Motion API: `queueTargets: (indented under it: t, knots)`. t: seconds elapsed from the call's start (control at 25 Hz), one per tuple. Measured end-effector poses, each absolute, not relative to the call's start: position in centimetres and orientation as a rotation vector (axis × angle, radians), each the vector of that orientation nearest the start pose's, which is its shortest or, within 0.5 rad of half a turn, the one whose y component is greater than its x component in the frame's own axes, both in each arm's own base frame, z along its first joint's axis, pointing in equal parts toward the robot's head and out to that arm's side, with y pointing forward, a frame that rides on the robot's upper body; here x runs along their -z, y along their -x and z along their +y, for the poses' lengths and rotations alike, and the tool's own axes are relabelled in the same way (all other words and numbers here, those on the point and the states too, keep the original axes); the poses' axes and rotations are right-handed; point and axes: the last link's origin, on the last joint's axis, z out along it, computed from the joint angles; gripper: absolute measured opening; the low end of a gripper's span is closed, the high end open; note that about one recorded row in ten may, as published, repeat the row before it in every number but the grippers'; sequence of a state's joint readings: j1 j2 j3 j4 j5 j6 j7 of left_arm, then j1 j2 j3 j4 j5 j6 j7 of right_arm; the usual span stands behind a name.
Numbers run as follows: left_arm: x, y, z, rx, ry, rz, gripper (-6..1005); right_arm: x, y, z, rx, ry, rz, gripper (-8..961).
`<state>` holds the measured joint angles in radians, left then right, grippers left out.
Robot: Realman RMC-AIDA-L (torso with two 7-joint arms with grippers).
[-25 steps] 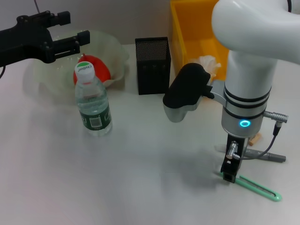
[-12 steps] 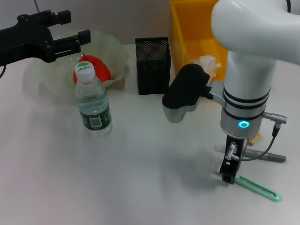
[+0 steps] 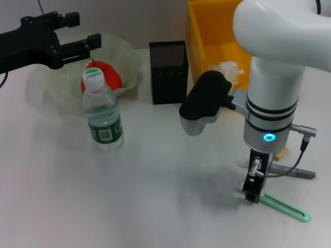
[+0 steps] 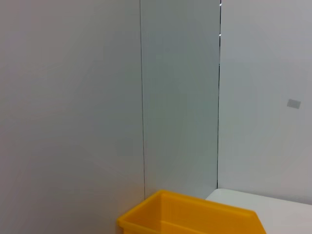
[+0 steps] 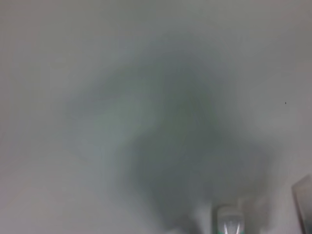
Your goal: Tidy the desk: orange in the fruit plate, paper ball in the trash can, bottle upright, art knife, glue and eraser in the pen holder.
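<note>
Right arm [image 3: 274, 77] hides trash can [image 3: 207, 31] corner.

Right end effector [image 3: 252, 195] lowered vertically to surface [image 3: 155, 196], near right. Left end effector [image 3: 77, 46] raised far left, fingers parted.

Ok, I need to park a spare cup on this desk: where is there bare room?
The widest bare patch of the desk lies in front of the water bottle and the black mesh pen holder, reaching toward the near left edge. It is crowded near the right, where the right gripper hangs at the green art knife.
</note>
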<state>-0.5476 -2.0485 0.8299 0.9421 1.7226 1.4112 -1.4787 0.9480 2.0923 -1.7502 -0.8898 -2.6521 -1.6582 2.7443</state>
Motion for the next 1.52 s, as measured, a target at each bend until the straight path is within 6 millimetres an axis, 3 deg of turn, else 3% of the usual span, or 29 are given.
queueTargets:
  t: [0.32, 1.24, 1.52]
  knots:
    - [-6.5, 20.1, 38.4, 0.781, 2.502, -0.32, 724, 6.7, -17.1, 34.0, 1.292, 2.55, 0.848, 360]
    - [-6.5, 19.9, 38.5, 0.783, 2.504, -0.314, 724, 6.7, -17.0, 34.0, 1.285, 2.545, 0.857, 181]
    - [-6.6, 19.9, 38.5, 0.784, 2.504, -0.312, 724, 6.0, -15.8, 34.1, 1.199, 2.574, 0.83, 174]
